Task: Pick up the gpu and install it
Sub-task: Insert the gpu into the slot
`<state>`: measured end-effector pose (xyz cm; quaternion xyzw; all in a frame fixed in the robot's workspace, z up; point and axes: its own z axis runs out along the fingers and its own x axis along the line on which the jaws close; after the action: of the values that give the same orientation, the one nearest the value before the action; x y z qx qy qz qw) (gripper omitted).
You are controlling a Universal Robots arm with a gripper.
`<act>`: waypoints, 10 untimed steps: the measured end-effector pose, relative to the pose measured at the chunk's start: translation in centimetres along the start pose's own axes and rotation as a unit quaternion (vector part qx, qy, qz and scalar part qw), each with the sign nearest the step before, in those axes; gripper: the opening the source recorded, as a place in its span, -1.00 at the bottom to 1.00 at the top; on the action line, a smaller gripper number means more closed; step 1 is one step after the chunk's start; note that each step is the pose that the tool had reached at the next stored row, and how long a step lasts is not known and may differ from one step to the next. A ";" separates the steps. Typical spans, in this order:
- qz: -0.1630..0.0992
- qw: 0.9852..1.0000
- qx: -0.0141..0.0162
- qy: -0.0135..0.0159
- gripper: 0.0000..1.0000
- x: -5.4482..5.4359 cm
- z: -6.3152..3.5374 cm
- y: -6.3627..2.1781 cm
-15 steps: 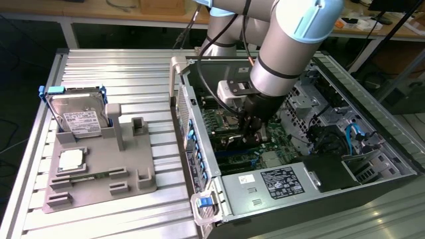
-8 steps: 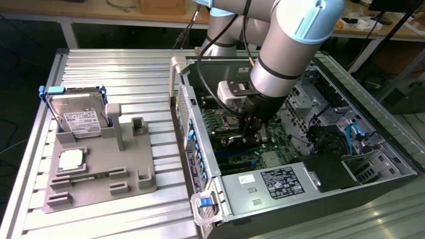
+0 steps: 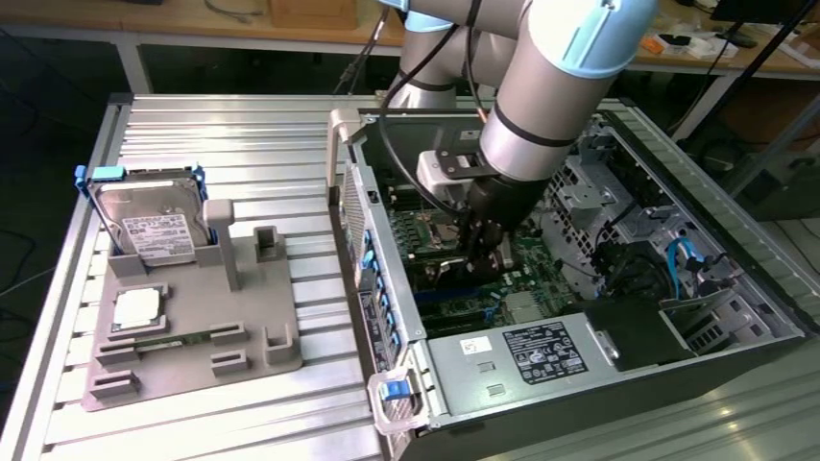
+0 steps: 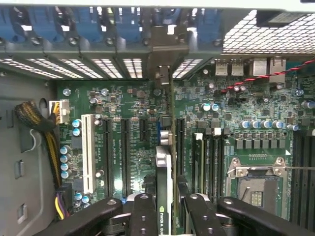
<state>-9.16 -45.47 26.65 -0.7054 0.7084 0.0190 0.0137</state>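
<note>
The gpu (image 4: 164,164) stands on edge inside the open computer case (image 3: 564,384), seen almost end-on from the wrist as a thin dark card. Its grey metal bracket (image 4: 165,54) reaches up to the row of slotted rear openings. The gripper (image 4: 165,191) is clamped on it, with black fingers (image 4: 143,211) pressed to either face of the card. From the exterior view the gripper (image 3: 485,252) is sunk well down into the case, low over the motherboard (image 4: 123,98), so the pick-up looks done and, to my eye, the work is at the install step. The card runs in line with the long black expansion slots (image 4: 107,157), just beside them and between them and the memory slots next to the CPU socket (image 4: 253,184). I cannot tell whether its lower edge already touches a slot or hangs just above one. Seating it, I would say, calls for the edge to sit square over the slot and the bracket to meet its rear opening, with a straight press and no tilt. Well apart, on the exterior view's left, a silver hard drive (image 3: 154,226) and a small silver chip (image 3: 137,307) sit in a grey holder (image 3: 192,336).
</note>
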 end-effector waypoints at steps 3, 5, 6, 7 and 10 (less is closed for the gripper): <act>0.000 1.000 0.000 0.000 -0.47 -0.2 0.01 0.05; 0.000 1.000 0.000 0.000 -0.47 -0.2 0.01 0.07; 0.000 1.000 0.000 0.000 -0.47 -0.2 0.01 0.08; 0.000 1.000 0.000 0.000 -0.47 -0.2 0.01 0.09; 0.000 1.000 0.001 0.000 -0.47 -0.2 0.01 0.11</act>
<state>-9.26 -45.30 26.65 -0.7054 0.7084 0.0184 0.0147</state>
